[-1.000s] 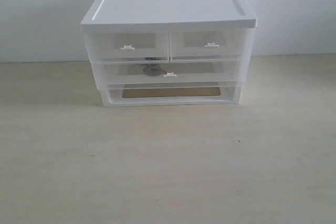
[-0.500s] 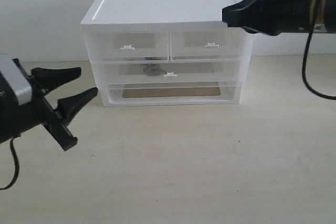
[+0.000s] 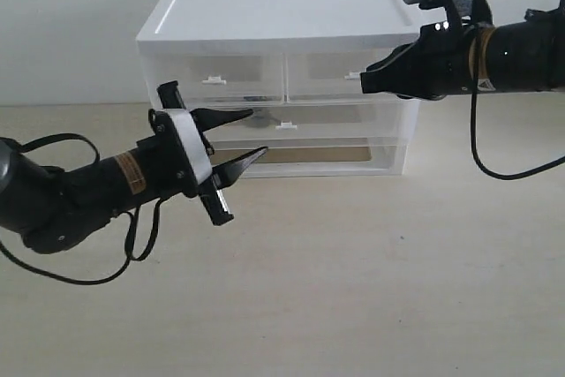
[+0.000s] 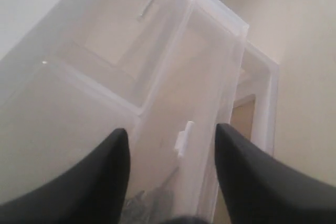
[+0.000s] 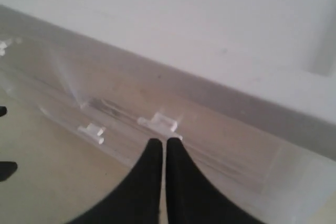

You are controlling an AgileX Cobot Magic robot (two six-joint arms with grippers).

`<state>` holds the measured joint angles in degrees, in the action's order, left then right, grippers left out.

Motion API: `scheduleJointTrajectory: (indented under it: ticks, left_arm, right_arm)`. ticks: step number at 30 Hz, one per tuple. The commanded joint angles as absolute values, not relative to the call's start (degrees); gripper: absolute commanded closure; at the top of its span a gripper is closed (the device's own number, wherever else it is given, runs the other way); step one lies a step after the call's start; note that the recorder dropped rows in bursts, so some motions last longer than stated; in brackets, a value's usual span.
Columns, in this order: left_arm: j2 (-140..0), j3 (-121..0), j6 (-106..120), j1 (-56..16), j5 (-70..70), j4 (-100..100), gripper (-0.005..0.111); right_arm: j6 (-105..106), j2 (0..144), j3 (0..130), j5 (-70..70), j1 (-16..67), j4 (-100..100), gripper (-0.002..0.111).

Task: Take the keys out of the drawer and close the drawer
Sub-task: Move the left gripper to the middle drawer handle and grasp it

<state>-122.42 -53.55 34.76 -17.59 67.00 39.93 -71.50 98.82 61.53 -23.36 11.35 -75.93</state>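
The wide drawer (image 3: 340, 117) sits pushed in, in the middle tier of a translucent cabinet, with its small white tab handle (image 3: 285, 125) at the centre. My left gripper (image 3: 257, 133) is open just in front of the drawer's left half, its fingers above and below the front. In the left wrist view that gripper (image 4: 170, 129) frames the tab handle (image 4: 184, 137), and the keys (image 4: 149, 204) show as a grey blur behind the drawer front. My right gripper (image 3: 365, 79) is shut, its tip at the upper right drawer's tab (image 5: 160, 121).
Two half-width drawers (image 3: 221, 79) fill the top tier under a white lid (image 3: 282, 6). An open-fronted frosted base frame (image 3: 291, 165) lies under the wide drawer. The cabinet stands against a white wall on a pale wooden table (image 3: 353, 289). Cables hang from both arms.
Both arms came into view and closed in on the cabinet. The left gripper moved right, up to the wide drawer's front. The right gripper came down to the upper right drawer's handle.
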Motion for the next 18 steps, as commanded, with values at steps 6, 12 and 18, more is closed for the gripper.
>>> scheduleJointTrajectory:
  ticks: [6, 12, 18]
  left_arm:
    - [-127.6, -64.7, 36.1, -18.7, 59.3, 43.0, 0.06]
    - [-128.5, -66.5, 39.1, -18.7, 55.6, 47.3, 0.06]
    - [-128.5, -65.9, 39.0, -18.8, 55.8, 58.3, 0.063]
  right_arm:
    - [-63.7, 101.7, 62.3, -22.0, 11.4, -67.6, 0.108]
    - [-64.0, 102.5, 63.5, -22.4, 11.4, -67.6, 0.108]
    - [-63.5, 102.6, 64.2, -21.2, 11.4, -67.6, 0.108]
